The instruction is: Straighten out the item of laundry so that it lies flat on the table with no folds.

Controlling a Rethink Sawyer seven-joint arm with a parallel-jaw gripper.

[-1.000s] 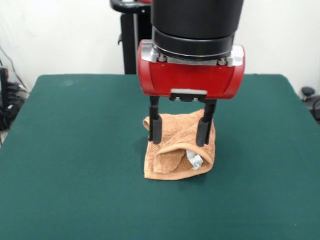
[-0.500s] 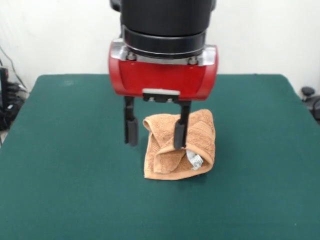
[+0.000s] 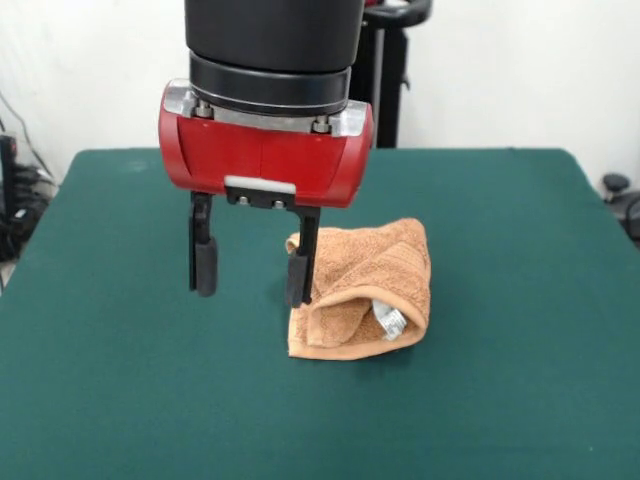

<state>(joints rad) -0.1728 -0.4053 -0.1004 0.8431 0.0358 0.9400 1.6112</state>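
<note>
The orange-brown towel [image 3: 365, 290] lies folded over itself on the dark green table [image 3: 110, 360], a little right of the middle. Its white label [image 3: 392, 321] shows under the folded top layer at the near right. My gripper [image 3: 251, 281] hangs above the table just left of the towel, open and empty. Its right finger [image 3: 299, 277] stands in front of the towel's left edge; whether it touches the towel cannot be told. Its left finger [image 3: 204, 265] is over bare table.
The robot's black pedestal [image 3: 388, 80] stands behind the table's far edge. Dark equipment [image 3: 625, 200] sits off the table's right side and cables [image 3: 15, 195] off its left side.
My gripper has moved steadily to the left, from straddling the towel to hanging beside its left edge. It stays open. The towel has not moved.
</note>
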